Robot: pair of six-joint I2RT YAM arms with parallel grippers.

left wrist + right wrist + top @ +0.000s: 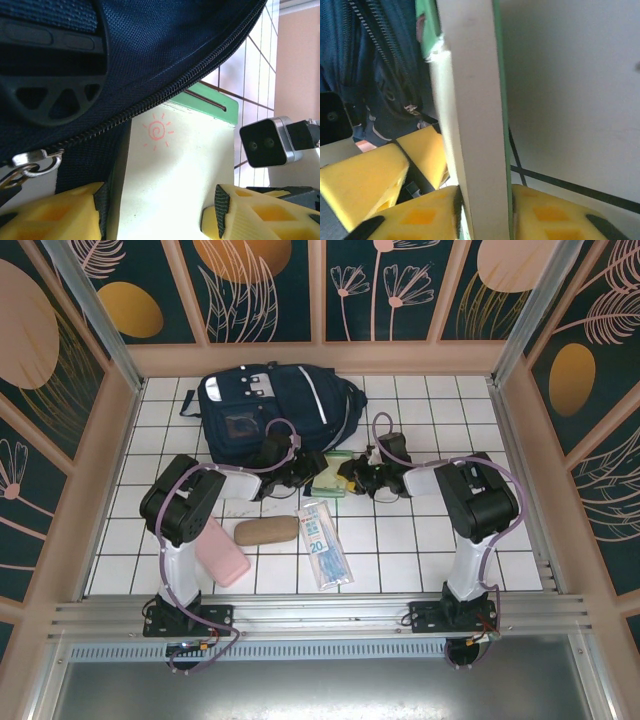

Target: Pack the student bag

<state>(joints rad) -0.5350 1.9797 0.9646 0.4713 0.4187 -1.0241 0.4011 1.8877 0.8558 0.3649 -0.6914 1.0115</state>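
We are observing the right pincer clamping the notebook; the left pincer is standing wide, just beside the student bag.

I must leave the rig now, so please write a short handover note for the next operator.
Left gripper: jaws apart beside the student bag's zip, over the notebook; grip unclear.
Right gripper: shut on the notebook's edge.
The bag lies at the far side; brown case, pink case and packet marked 20 lie nearer the arm bases.
Done: notebook is at the bag's opening, not inside. Left: push it in, then pack the other three.
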